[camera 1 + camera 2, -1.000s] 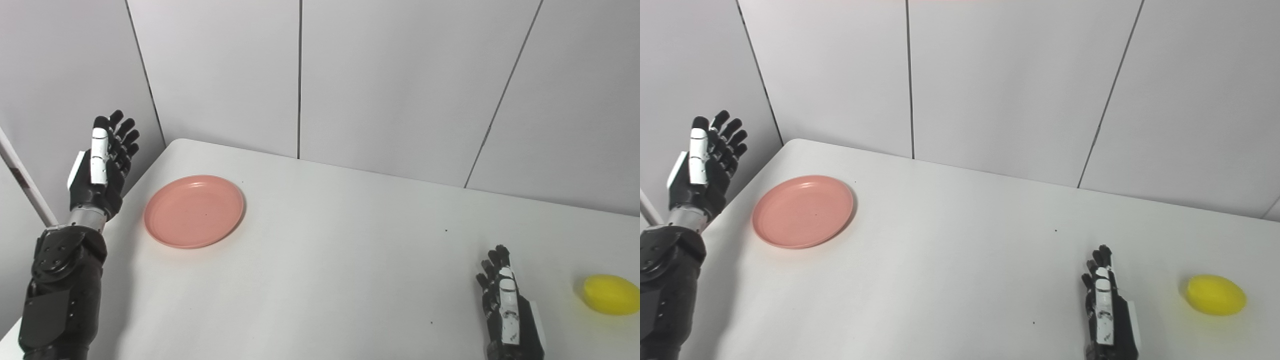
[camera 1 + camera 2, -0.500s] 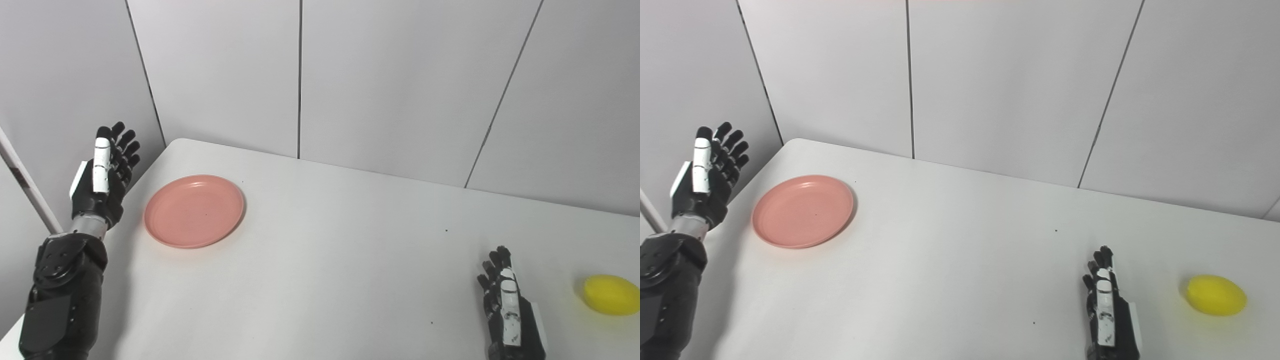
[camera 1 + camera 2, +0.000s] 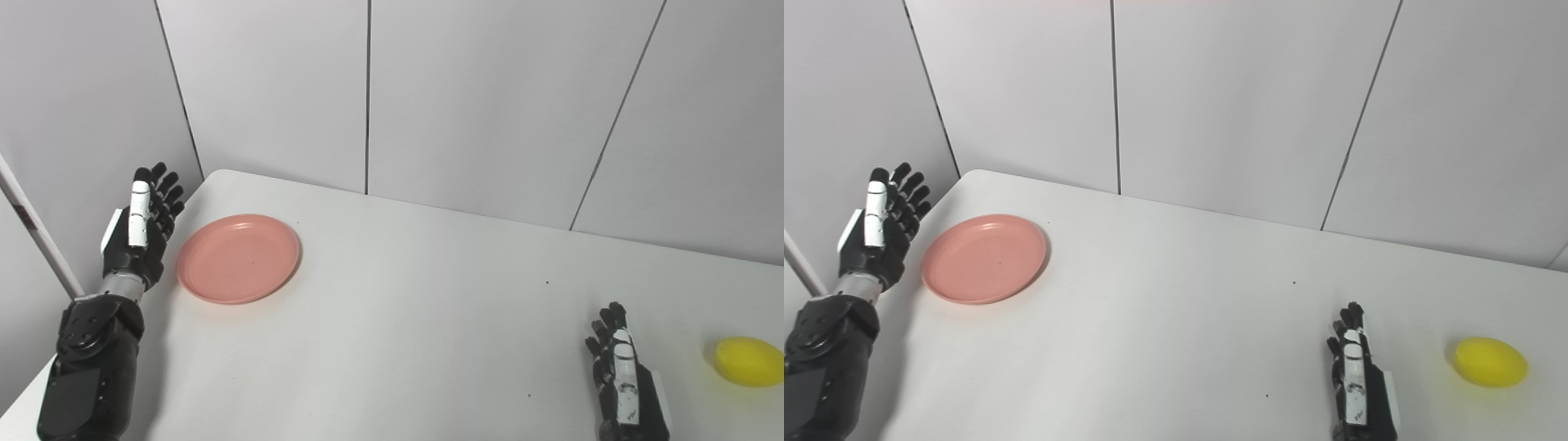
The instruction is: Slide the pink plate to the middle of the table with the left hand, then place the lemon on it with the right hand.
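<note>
From my feed the lemon lies on its side at the right end of the tabletop, long axis running roughly left-right. The pink plate sits flat near the far left corner. My left hand is raised just left of the plate, fingers spread, holding nothing. My right hand is low, left of the lemon, fingers apart and pointing away from me, empty.

right hand: wrist and arm cut off by the bottom edge
lemon: its right end touches the picture's edge in the left eye view
worktop: near and right edges out of frame
</note>
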{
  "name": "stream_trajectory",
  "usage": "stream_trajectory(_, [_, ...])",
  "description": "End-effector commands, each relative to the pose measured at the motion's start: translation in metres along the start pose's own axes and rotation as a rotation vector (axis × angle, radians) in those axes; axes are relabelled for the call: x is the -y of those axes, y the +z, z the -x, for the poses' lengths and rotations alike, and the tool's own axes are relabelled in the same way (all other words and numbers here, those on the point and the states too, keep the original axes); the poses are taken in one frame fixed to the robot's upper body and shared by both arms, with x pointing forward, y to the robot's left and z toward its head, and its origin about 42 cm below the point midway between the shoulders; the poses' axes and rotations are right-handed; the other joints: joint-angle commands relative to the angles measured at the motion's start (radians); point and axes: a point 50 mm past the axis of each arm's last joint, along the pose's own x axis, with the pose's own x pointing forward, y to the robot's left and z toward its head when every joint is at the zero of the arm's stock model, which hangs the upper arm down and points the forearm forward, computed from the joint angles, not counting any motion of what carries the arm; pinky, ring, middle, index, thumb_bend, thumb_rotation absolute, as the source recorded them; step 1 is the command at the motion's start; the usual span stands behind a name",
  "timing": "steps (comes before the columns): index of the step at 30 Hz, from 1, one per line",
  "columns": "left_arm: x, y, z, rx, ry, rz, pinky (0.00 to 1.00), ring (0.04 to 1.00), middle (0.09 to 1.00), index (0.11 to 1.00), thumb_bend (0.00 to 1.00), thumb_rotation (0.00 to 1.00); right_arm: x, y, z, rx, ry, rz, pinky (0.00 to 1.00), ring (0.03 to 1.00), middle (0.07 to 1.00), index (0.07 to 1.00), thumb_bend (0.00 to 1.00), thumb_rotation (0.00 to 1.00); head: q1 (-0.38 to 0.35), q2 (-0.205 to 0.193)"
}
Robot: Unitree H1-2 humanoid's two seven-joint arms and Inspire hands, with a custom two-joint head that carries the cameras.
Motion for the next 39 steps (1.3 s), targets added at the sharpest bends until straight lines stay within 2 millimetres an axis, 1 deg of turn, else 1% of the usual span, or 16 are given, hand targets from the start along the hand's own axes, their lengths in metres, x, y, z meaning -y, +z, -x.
stream_trajectory(1, [-0.001, 0.017, -0.007, 0.074, 0.007, -0.027, 0.98, 0.968, 0.966, 0.949, 0.57, 1.0, 0.003, 0.003, 0.001, 0.005, 0.002, 0.001, 1.0, 1.0, 1.0, 1.0, 0.16, 1.0, -0.001, 0.0])
stream_trajectory(13, [0.003, 0.007, -0.005, 0.05, 0.005, 0.006, 1.0, 0.982, 0.976, 0.965, 0.55, 1.0, 0.004, 0.004, 0.001, 0.007, -0.005, 0.003, 1.0, 1.0, 1.0, 1.0, 0.17, 1.0, 0.0, 0.003])
stream_trajectory(18, [-0.001, 0.005, -0.006, 0.045, 0.018, 0.007, 0.98, 0.974, 0.969, 0.959, 0.55, 1.0, 0.004, 0.004, 0.001, 0.006, -0.001, 0.002, 1.0, 1.0, 1.0, 1.0, 0.17, 1.0, 0.004, 0.004])
stream_trajectory(23, [-0.002, 0.005, -0.006, 0.043, 0.025, -0.005, 0.98, 0.973, 0.97, 0.96, 0.56, 1.0, 0.005, 0.004, 0.001, 0.006, -0.007, 0.001, 1.0, 1.0, 1.0, 1.0, 0.17, 1.0, 0.009, 0.004])
stream_trajectory(28, [-0.005, 0.001, -0.005, 0.038, 0.02, -0.001, 0.99, 0.983, 0.982, 0.972, 0.57, 1.0, 0.005, 0.005, 0.001, 0.009, -0.005, -0.001, 1.0, 1.0, 1.0, 1.0, 0.17, 1.0, 0.013, 0.004])
stream_trajectory(32, [-0.007, -0.005, -0.005, 0.016, 0.036, 0.004, 0.97, 0.968, 0.966, 0.954, 0.58, 1.0, 0.005, 0.005, 0.001, 0.009, -0.002, 0.005, 1.0, 1.0, 1.0, 1.0, 0.17, 1.0, 0.013, 0.004])
stream_trajectory(39, [-0.01, -0.012, -0.008, -0.012, 0.055, 0.011, 0.97, 0.948, 0.945, 0.934, 0.59, 1.0, 0.005, 0.006, 0.0, 0.007, -0.005, 0.002, 1.0, 1.0, 1.0, 1.0, 0.17, 1.0, 0.014, 0.003])
